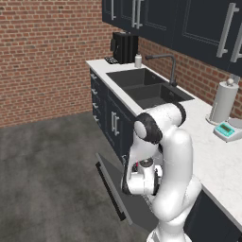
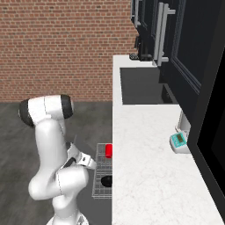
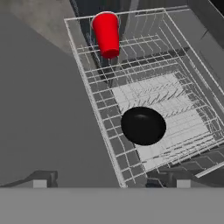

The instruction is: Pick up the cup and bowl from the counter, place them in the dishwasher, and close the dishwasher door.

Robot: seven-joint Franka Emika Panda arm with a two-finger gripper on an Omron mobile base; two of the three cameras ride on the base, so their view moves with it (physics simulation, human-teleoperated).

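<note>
The red cup stands upright at the far end of the dishwasher's pulled-out wire rack. The black bowl rests in the same rack, nearer to me. My gripper hovers above the bowl, open, its tips wide apart with nothing between them. From the right base view the cup and bowl sit in the rack beside the counter edge. The dishwasher door hangs dropped open in front of the arm.
A sink with a faucet is set in the counter. A paper towel roll and a teal kitchen scale stand near the wall, and a black coffee machine at the far end. Grey floor lies open left.
</note>
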